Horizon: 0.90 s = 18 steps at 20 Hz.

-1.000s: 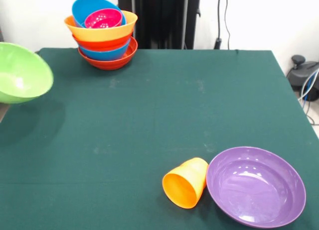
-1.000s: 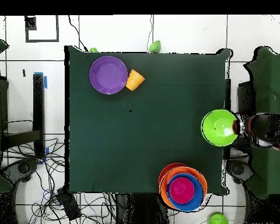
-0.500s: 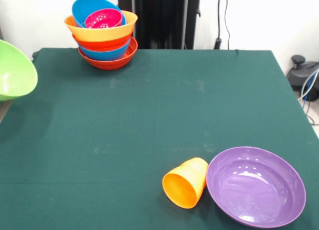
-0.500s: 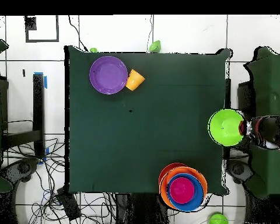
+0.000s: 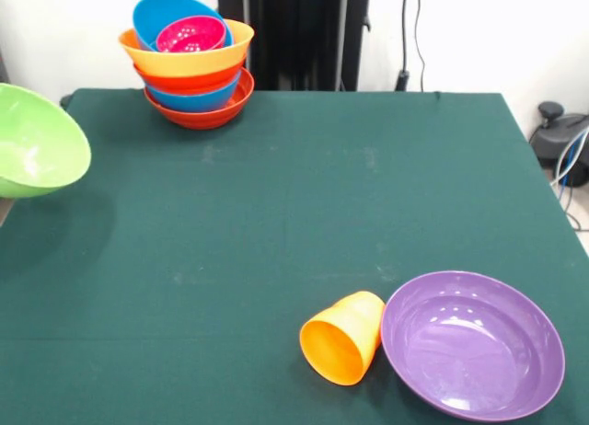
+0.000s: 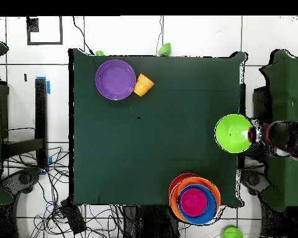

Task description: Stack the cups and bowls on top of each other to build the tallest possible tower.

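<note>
The tower [image 5: 191, 75] stands at the table's far left corner: a red-orange bowl at its base, then blue, red-orange and wide orange, with a tilted blue bowl [image 5: 164, 13] and a small magenta bowl [image 5: 190, 34] on top. It also shows in the overhead view [image 6: 194, 199]. The small orange cup [image 5: 342, 337] lies on its side against the large purple bowl [image 5: 472, 344]. A green bowl [image 5: 37, 142] hangs tilted over the table's left edge, held by the robot's gripper [image 6: 282, 137]. No gripper shows in the front view.
A black stand [image 5: 294, 34] stands behind the table's far edge. In the overhead view, another green bowl [image 6: 232, 232] lies on the floor near the tower's corner and small green things [image 6: 166, 48] lie past the opposite edge. Cables lie on the floor.
The green bowl in the robot's gripper drew back off the table's edge, then came inward again over the edge. Nothing else moved.
</note>
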Each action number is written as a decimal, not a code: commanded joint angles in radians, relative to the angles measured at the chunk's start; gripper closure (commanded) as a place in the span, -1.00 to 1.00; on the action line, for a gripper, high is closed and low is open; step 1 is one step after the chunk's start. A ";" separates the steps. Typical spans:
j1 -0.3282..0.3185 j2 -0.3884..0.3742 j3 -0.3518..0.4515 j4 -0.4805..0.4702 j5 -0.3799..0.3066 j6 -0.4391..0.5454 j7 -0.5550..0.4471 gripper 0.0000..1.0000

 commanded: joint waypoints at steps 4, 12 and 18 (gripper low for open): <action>0.013 -0.157 0.075 0.258 0.022 0.093 -0.174 1.00; 0.095 -0.299 0.039 0.355 0.063 0.097 -0.016 1.00; 0.141 -0.296 0.011 0.364 0.068 0.076 0.048 1.00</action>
